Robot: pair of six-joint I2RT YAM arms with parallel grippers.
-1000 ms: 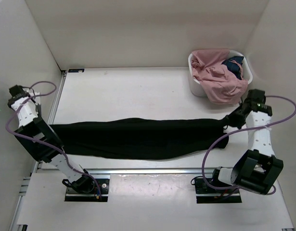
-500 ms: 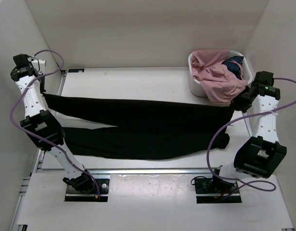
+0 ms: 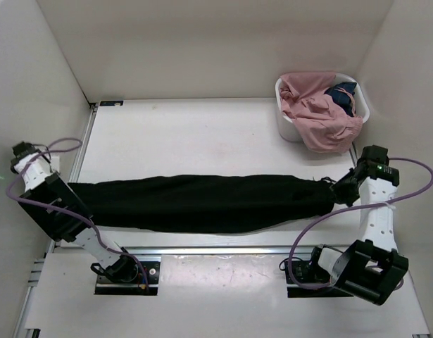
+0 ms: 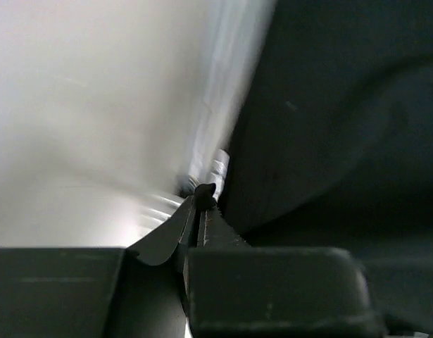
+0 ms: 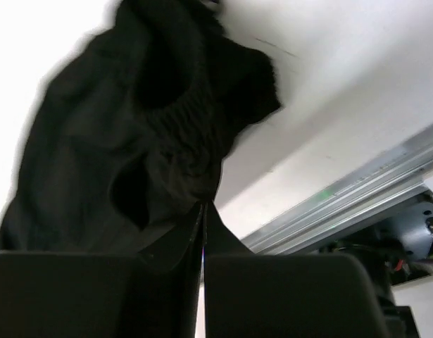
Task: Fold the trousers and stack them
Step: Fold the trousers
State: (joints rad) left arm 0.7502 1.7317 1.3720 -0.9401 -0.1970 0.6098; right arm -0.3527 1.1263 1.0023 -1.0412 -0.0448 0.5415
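Note:
The black trousers [image 3: 202, 204] lie as one long flat band across the near half of the table, from left to right. My left gripper [image 3: 67, 191] is at their left end, low at the table's left edge. In the left wrist view its jaws [image 4: 204, 193] are pressed together with a bit of black cloth at the tips, and the trousers [image 4: 343, 105] fill the right side. My right gripper [image 3: 334, 189] is at the right end. In the right wrist view it [image 5: 203, 205] is shut on the bunched ribbed edge of the trousers [image 5: 132, 141].
A white basket [image 3: 286, 130] holding pink clothing [image 3: 318, 113] and a dark blue item stands at the back right, just behind the right arm. A metal rail [image 3: 216, 250] runs along the table's near edge. White walls enclose the left, back and right sides.
Half a second ago both grippers held the upper layer stretched high toward the back. Now both have come down and forward, and the trousers lie again as one band.

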